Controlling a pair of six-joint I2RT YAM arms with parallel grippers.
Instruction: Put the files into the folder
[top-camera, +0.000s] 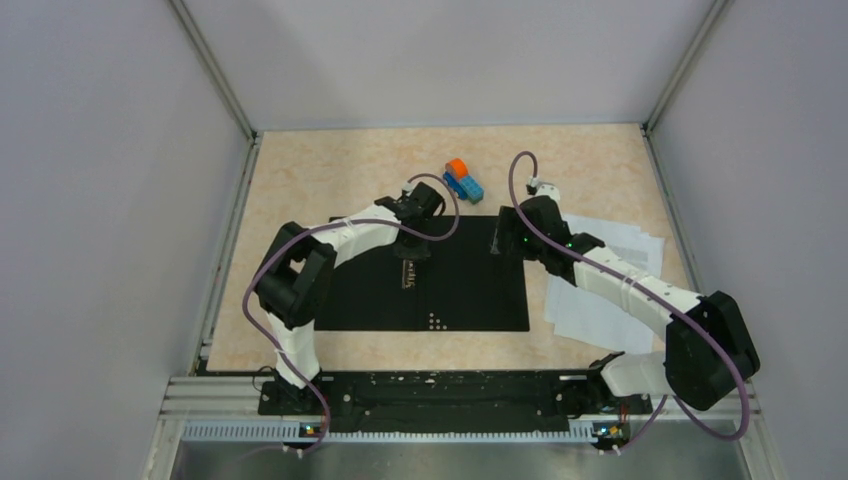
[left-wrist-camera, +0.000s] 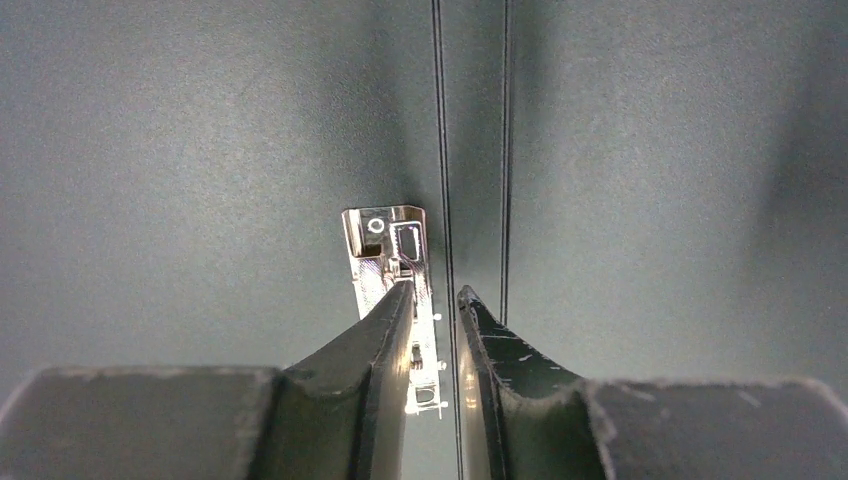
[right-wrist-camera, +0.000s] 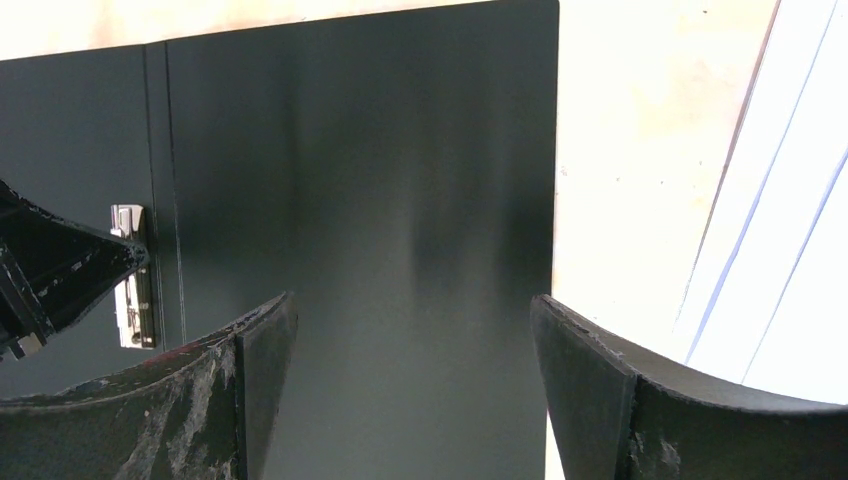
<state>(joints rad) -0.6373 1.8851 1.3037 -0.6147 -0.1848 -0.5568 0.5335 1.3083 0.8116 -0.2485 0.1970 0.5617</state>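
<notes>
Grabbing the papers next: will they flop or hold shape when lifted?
Likely floppy: the files look thin and lie flat. They sit fanned, not squared, so they may slide apart. Probably light.

Open folder (right-wrist-camera: 400, 200) matt black inside, faint sheen; its clip strip (left-wrist-camera: 385, 250) bright polished metal. The files (top-camera: 585, 318) plain white paper; desk (top-camera: 340, 170) smooth, mottled beige.

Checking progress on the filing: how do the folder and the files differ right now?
The folder is black and lies open mid-table; the files are white, right of it. The folder is one neat rectangle; the files are fanned out unevenly. Both lie flat on the table.
</notes>
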